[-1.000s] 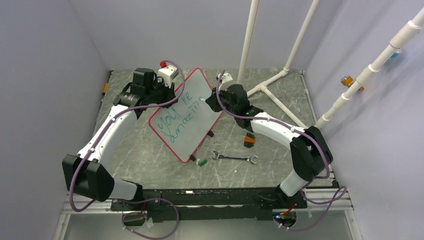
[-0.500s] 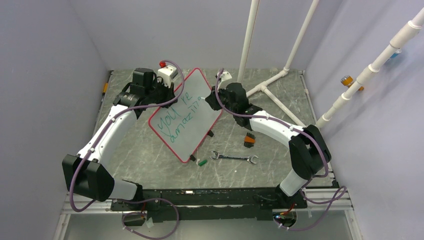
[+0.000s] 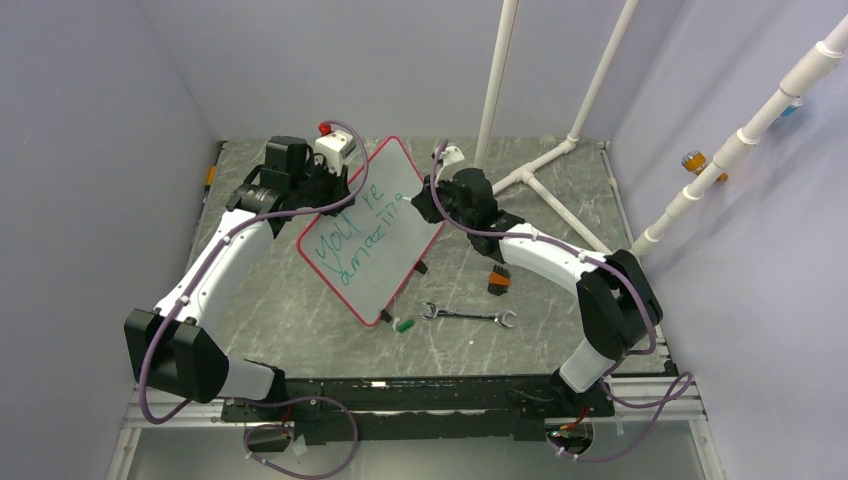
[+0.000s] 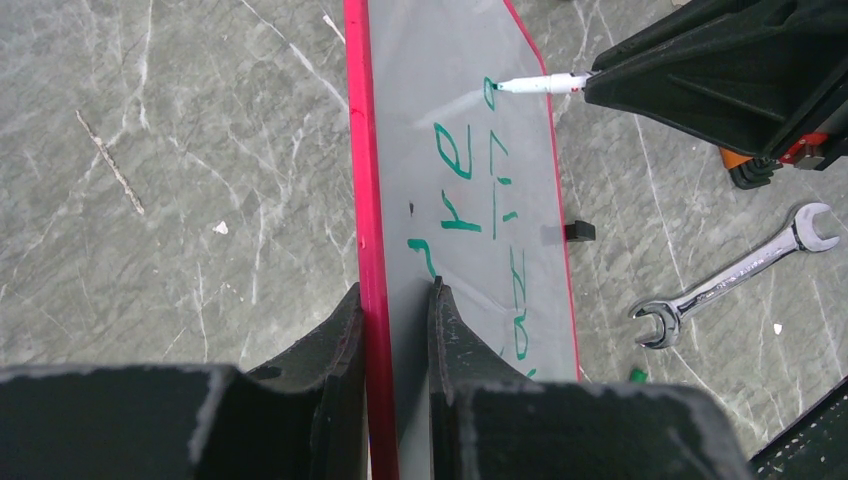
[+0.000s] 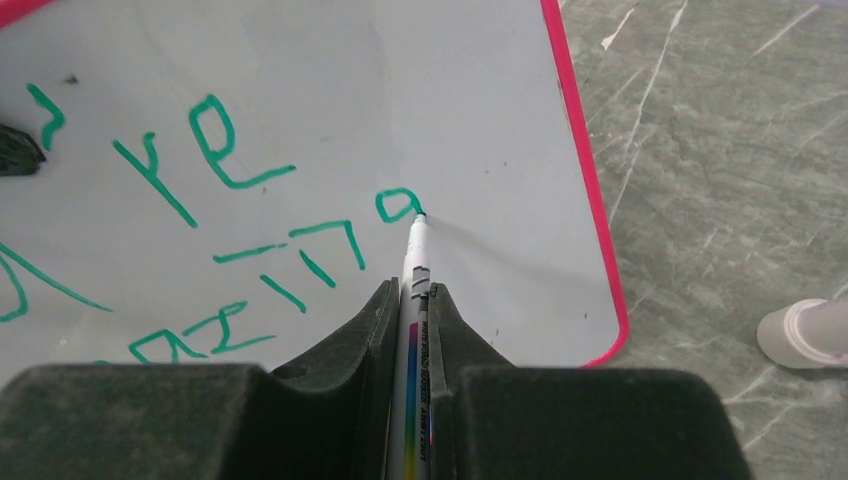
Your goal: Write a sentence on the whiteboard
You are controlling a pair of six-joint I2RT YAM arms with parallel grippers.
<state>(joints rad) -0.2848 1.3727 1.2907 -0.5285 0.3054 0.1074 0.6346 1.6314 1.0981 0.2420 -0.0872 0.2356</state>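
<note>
My right gripper point(image 5: 410, 292) has its fingers pinched tight on the barrel of a green marker point(image 5: 414, 255). The tip touches the whiteboard point(image 5: 330, 70) at a small closed loop. My left gripper point(image 4: 392, 300) nips the board's red frame point(image 4: 360, 150) between nearly closed fingers and holds it tilted up over the far middle of the tabletop point(image 3: 300, 300). I cannot tell whether its lower edge rests there. My worry is that single-edge grip: pen pressure this far from the left fingers could swing the board in the jaws and break or smear the stroke. The marker could also slide back between my right fingers and lift off. The loop sits near the board's right edge, so the line has little room left. Dragging the gripper across fresh ink for another line would smudge it. The sentence point(image 5: 222, 140) reads "you're" above "amazin" plus that loop, likely a starting "g". The barrel carries a rainbow stripe and small print I cannot read. A double open-ended wrench point(image 3: 468, 317) and a green cap point(image 3: 404, 325) lie toward the near edge.
</note>
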